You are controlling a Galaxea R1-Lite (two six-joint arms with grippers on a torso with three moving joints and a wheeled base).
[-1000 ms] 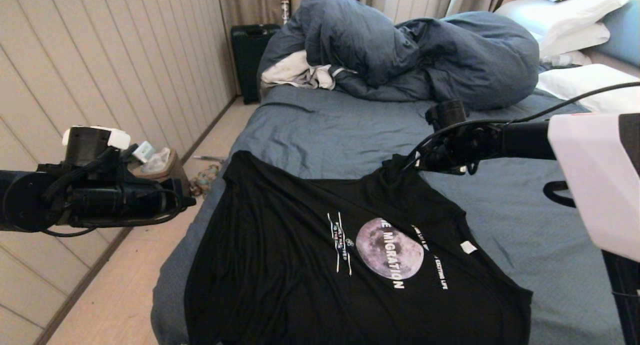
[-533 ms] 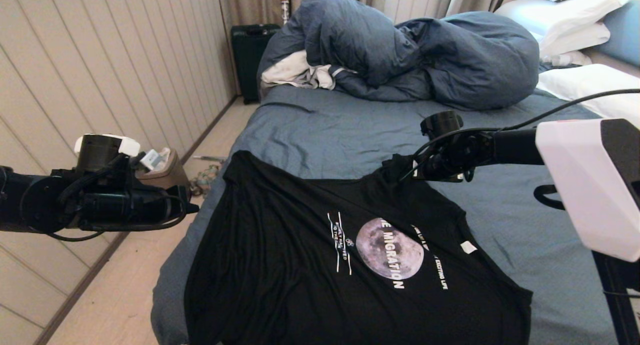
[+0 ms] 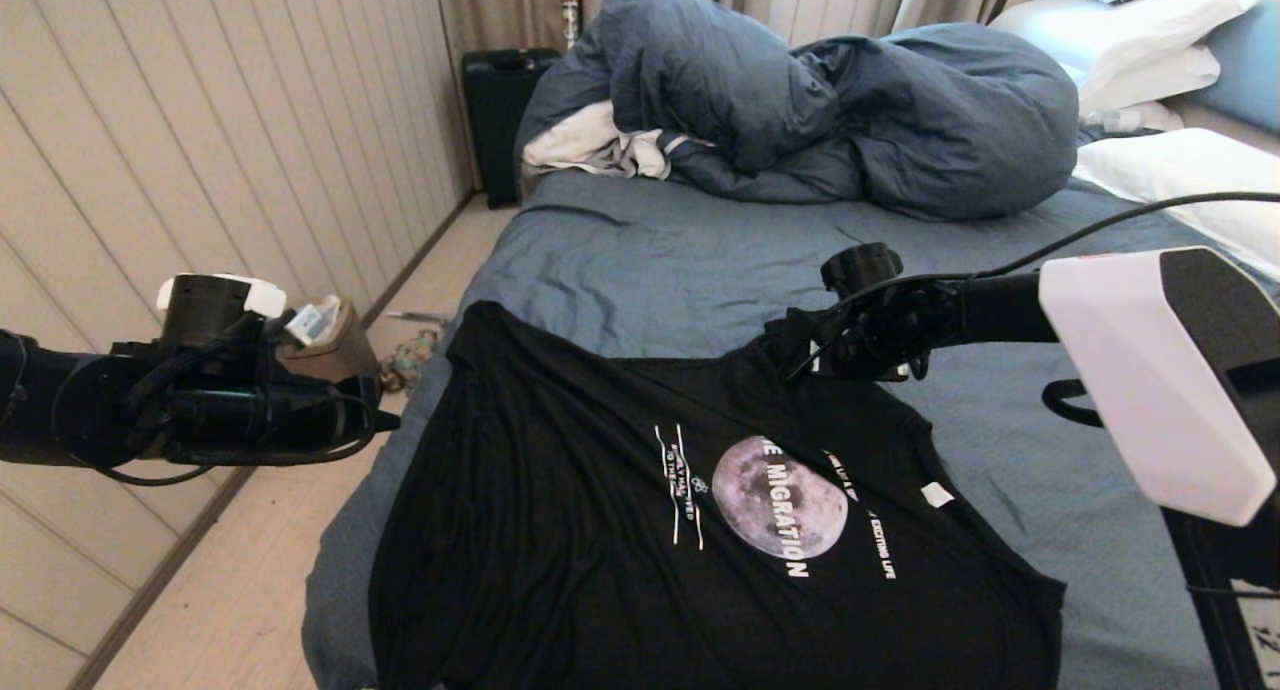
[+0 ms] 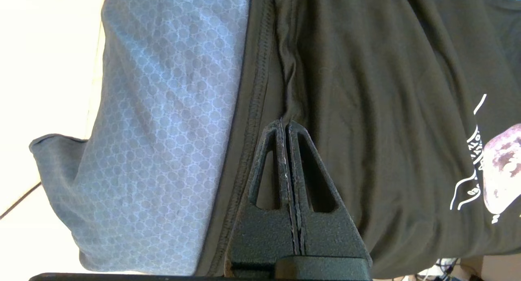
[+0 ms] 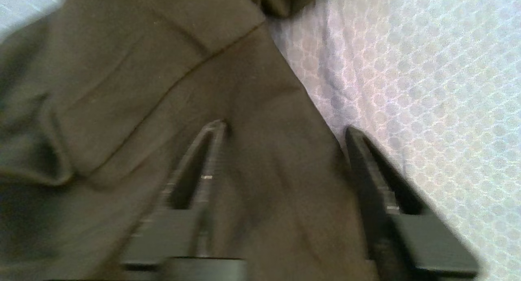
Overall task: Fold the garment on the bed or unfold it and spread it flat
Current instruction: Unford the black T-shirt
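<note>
T-shirt [image 3: 640, 510] lies print-up and mostly flat on the near end of the bed [image 3: 640, 260], its left hem close to the mattress edge. My right gripper [image 5: 281, 130] sits at the shirt's far right corner, fingers spread, fabric between them but not pinched. Left gripper [image 4: 285, 124] hovers over the shirt's left hem, fingers pressed together, holding nothing. The fabric looks thin, limp and light; I'd expect it to drape and bunch, not slide as a sheet. Best grab points are probably stitched hems or corners, one per gripper.
</note>
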